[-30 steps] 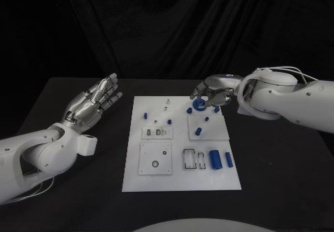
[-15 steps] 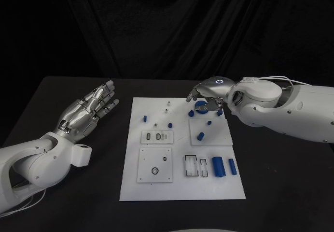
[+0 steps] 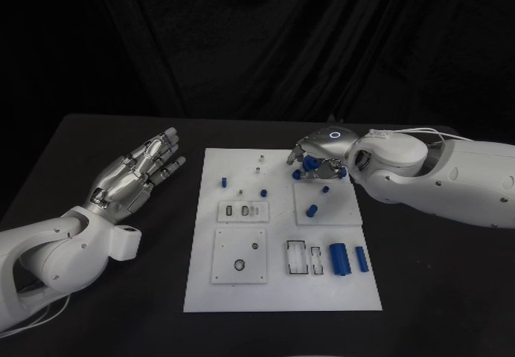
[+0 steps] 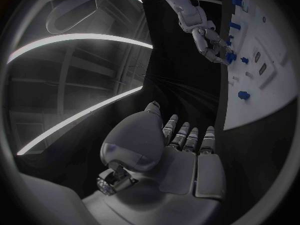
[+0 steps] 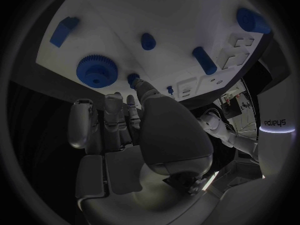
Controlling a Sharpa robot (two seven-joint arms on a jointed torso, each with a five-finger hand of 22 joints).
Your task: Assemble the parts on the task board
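Observation:
The white task board [image 3: 281, 291] lies in the middle of the black table. My right hand [image 3: 318, 155] is low over its far right corner, fingers pointing down at the board. In the right wrist view a blue gear [image 5: 97, 71] lies flat on the board [image 5: 125, 15] just past the fingertips, with no finger on it. The thumb tip is beside a small blue peg [image 5: 132, 78]. My left hand [image 3: 134, 175] floats left of the board, turned on its side, fingers spread and holding nothing.
Two blue cylinders [image 3: 336, 258] lie near the board's right edge. Small blue pegs [image 3: 311, 209] stand on the far half. A square plate with holes [image 3: 240, 254] and slotted frames [image 3: 301, 257] occupy the near half. Bare black table surrounds the board.
My right hand has come down from above the far right corner to the board, where the gear already lay. The left hand stays as it was.

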